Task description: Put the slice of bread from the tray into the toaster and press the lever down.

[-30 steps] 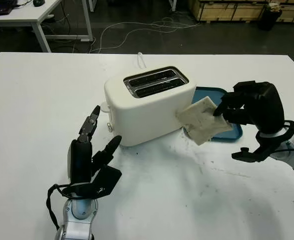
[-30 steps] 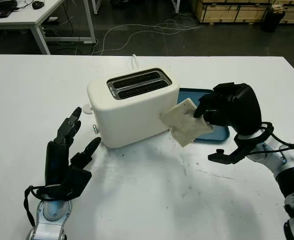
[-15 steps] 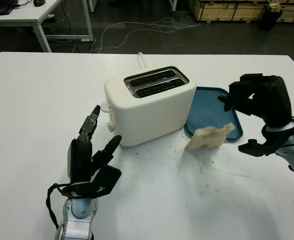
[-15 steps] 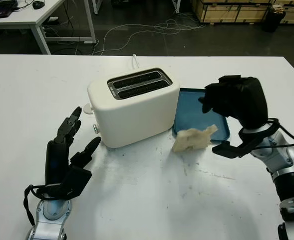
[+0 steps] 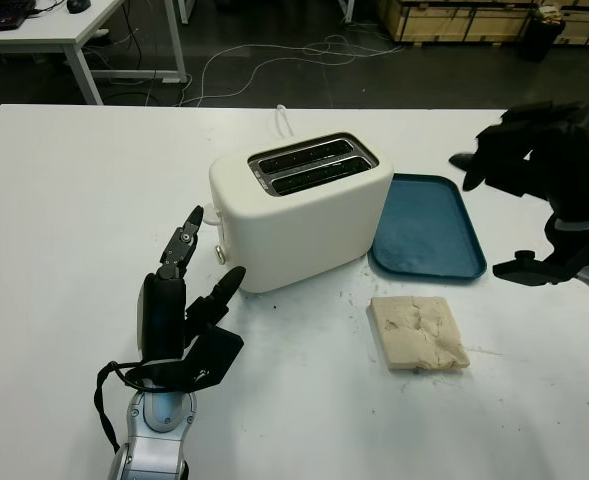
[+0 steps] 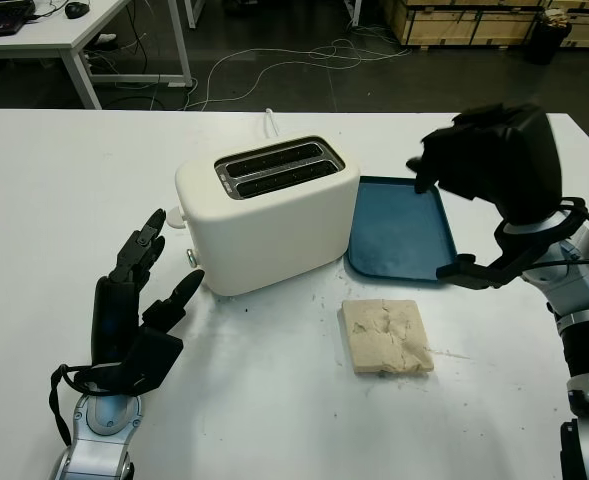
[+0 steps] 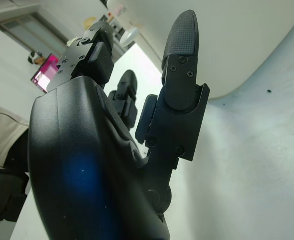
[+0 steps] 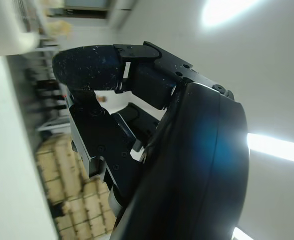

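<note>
The slice of bread point(image 5: 417, 332) lies flat on the desk point(image 5: 74, 220), off the tray point(image 5: 429, 228) and just beside the tray's near edge, toward the near right of the desk. The toaster point(image 5: 299, 208) stands at the desk's centre with both slots unoccupied; its lever is visible at its left end. The right hand point(image 5: 539, 165) is raised above the tray's right side, holding nothing, its fingers loosely curled. The left hand point(image 5: 184, 320) is parked near the toaster's left end, open, fingers extended and holding nothing. Current step, as judged: pick-up of the bread, not yet secured. The next move calls for lowering the right hand to the slice, gripping it by its edges, then aligning it upright over a slot.
</note>
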You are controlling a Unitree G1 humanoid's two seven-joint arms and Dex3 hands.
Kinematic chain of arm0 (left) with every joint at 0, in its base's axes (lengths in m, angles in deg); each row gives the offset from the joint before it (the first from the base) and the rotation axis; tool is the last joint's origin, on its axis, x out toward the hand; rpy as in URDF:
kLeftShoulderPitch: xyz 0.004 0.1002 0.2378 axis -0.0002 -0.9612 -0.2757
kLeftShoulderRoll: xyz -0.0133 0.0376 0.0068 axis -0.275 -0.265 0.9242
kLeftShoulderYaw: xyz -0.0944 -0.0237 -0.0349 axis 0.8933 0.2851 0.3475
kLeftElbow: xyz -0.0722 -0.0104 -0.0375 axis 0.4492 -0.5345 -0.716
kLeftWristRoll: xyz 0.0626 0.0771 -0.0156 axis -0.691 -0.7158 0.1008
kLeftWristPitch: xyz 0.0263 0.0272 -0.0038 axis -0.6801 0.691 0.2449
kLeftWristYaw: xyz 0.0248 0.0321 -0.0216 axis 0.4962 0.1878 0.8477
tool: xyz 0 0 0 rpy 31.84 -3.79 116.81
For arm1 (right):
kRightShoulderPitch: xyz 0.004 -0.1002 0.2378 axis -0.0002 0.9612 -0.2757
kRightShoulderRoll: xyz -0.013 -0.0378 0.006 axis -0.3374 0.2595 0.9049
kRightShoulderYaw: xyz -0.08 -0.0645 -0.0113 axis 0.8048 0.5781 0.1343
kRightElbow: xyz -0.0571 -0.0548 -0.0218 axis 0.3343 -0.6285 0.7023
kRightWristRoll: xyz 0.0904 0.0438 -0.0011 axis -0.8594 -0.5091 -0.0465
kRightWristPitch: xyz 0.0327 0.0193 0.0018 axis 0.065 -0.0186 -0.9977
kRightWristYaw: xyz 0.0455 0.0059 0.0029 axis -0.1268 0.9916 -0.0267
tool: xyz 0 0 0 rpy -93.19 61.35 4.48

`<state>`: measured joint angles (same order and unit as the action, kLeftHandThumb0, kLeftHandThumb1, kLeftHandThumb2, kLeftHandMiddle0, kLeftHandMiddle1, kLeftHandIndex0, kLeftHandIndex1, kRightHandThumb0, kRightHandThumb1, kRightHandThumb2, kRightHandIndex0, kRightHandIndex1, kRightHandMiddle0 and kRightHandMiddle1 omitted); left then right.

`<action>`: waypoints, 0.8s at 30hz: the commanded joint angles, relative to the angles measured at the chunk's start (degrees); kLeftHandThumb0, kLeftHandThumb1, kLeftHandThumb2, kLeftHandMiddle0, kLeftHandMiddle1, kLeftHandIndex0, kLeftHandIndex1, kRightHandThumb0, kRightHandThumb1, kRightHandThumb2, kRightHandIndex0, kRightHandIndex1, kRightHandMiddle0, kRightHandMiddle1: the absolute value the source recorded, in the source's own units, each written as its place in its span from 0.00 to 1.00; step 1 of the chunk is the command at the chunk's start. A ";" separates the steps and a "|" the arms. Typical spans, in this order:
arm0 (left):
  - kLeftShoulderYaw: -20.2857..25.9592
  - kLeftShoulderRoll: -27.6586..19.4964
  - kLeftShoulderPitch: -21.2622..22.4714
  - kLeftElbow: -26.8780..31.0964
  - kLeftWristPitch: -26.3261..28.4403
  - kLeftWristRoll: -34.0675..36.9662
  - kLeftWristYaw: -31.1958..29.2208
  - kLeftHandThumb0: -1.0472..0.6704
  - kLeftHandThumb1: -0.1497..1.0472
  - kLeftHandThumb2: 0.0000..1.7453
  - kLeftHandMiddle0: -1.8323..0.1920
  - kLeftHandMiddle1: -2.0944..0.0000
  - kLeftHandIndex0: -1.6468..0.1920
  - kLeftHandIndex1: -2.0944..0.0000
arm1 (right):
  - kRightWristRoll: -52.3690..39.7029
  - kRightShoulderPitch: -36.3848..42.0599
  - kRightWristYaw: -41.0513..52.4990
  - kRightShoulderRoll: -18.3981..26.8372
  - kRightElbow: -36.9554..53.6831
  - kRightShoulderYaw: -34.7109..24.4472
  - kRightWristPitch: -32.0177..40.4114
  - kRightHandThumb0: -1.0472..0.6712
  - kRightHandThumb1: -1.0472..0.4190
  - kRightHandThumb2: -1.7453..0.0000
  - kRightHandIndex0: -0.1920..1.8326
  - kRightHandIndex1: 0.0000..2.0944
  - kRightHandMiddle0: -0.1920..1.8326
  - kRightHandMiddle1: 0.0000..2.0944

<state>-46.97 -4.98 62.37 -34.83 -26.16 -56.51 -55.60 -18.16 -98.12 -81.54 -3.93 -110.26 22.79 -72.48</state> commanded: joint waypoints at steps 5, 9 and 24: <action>0.08 -0.13 -0.90 0.19 -1.06 0.08 0.54 0.25 0.89 0.15 0.69 1.00 0.72 1.00 | -6.25 12.30 15.77 3.90 13.21 -1.51 7.31 0.52 0.41 1.00 0.64 0.25 0.71 0.05; -0.10 -0.11 -0.83 0.19 -0.90 0.00 0.49 0.24 0.89 0.14 0.68 1.00 0.71 1.00 | -7.06 19.96 22.60 6.53 20.44 -3.52 9.31 0.49 0.42 1.00 0.61 0.09 0.62 0.00; 0.05 -0.57 -1.08 0.24 -1.42 -0.09 0.83 0.24 0.89 0.16 0.69 1.00 0.72 1.00 | 14.00 30.51 6.96 9.85 17.99 -9.50 2.82 0.47 0.45 1.00 0.48 0.00 0.50 0.00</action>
<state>-47.03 -5.30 61.02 -34.82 -26.97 -56.25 -54.90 -5.18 -67.85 -73.09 4.52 -91.69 13.99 -68.98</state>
